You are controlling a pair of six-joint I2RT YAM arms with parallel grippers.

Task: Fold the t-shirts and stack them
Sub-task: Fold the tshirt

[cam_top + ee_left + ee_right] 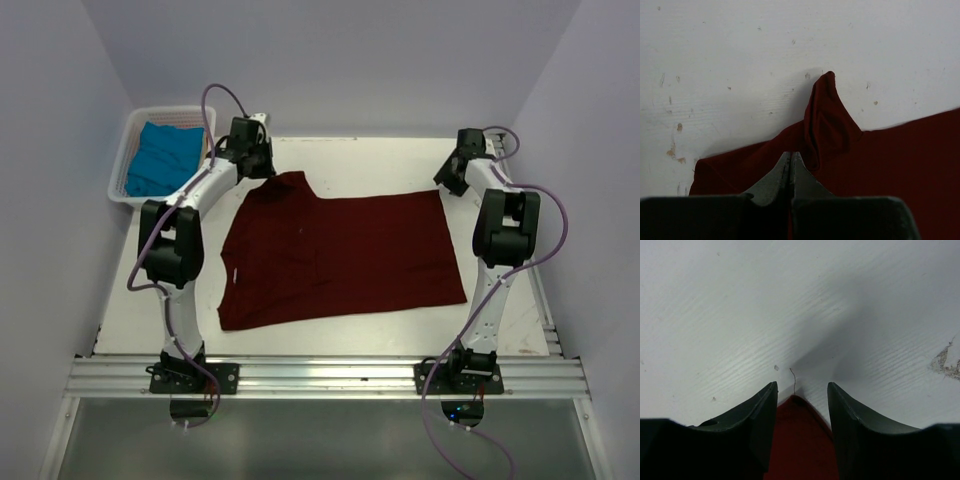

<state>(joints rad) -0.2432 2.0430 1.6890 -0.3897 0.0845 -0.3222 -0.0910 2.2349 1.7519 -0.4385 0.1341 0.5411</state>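
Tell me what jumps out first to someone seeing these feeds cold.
The big maroon t-shirt spread flat across the middle of the table dominates the overhead view. The left claw is shut on a peaked-up bit of its far left edge, while the right claw stands open with the shirt's far right corner between its fingers. The teal t-shirt lies crumpled in the white basket at the far left.

Plenty of room to slip in along the bare table (pixel 330 335) strips at 12 and 6 o'clock, but the shirt (pixel 340 255) hogs the middle and the basket (pixel 125 165) blocks the 10 o'clock corner.
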